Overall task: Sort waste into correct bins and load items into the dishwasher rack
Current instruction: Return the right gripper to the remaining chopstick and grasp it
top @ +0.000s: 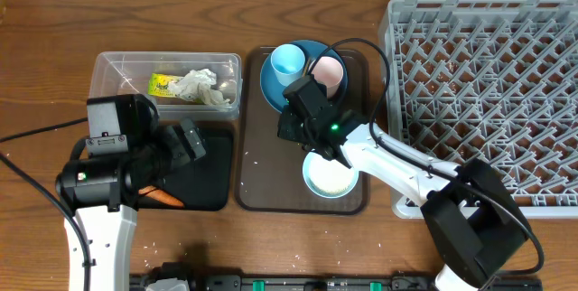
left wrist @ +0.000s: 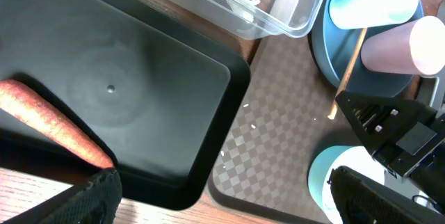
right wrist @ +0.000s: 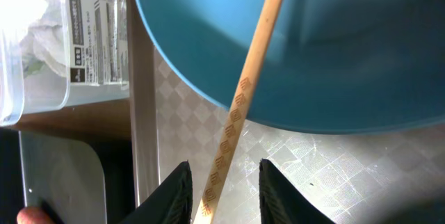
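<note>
Wooden table [top: 45, 20] bears a brown tray [top: 257, 183]; left tool [left wrist: 222, 200] wide, right tool [right wrist: 221, 193] narrow astride a chopstick [right wrist: 243, 92].

the clear plastic tub [top: 108, 67] holds crumpled white tissue [top: 200, 88] and a yellow-green wrapper [top: 163, 84]; the black tray [top: 212, 178] just beside it holds an orange carrot piece [left wrist: 49, 116]. a light blue cup [top: 289, 61] and pink cup [top: 330, 72] sit on the blue plate [top: 269, 83], a wooden chopstick [right wrist: 240, 106] slanting over its rim, the white bowl [top: 330, 178] near. the grey dishwasher rack [top: 488, 101] stands at the right.
</note>
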Tool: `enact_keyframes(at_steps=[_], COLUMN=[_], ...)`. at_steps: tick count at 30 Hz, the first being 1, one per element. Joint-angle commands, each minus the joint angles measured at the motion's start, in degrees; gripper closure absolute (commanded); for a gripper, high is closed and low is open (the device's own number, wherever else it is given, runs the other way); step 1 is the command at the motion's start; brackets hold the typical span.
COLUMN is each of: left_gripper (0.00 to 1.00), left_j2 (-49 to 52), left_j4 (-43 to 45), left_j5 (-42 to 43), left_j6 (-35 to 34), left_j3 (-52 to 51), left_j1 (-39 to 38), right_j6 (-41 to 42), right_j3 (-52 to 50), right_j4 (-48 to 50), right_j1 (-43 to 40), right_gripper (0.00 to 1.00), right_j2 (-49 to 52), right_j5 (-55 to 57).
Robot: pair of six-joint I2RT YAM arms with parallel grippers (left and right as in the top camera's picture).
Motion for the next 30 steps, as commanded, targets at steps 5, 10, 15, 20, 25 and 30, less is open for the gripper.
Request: enact_keyframes(at_steps=[5, 10, 15, 20, 25, 30], left_gripper=[0.02, 0.02, 0.02, 0.02, 0.02, 0.02], left_j2=[-0.4, -0.4, -0.4, -0.4, -0.4, -0.4], left_j4=[0.0, 0.0, 0.0, 0.0, 0.0, 0.0], left_j5=[-0.4, -0.4, -0.4, -0.4, -0.4, -0.4], left_j6=[0.4, 0.4, 0.4, 0.4, 0.4, 0.4], left_j3=[1.0, 1.0, 1.0, 1.0, 1.0, 1.0], left_j1=[0.3, 0.3, 0.3, 0.3, 0.3, 0.3], right_j6=[1.0, 1.0, 2.6, 2.5, 2.5, 2.5], right_j3=[0.5, 0.5, 0.5, 0.5, 0.5, 0.5], right_j4=[-0.2, -1.0, -0.9, -1.1, -2.7, -3.6], right_j1=[1.2, 1.2, 1.3, 1.5, 1.4, 1.3], right_gripper=[0.71, 0.71, 0.71, 0.71, 0.71, 0.72], right_j2=[0.4, 0.4, 0.4, 0.4, 0.4, 0.4], right_j5=[1.5, 1.5, 1.5, 1.5, 1.6, 2.3])
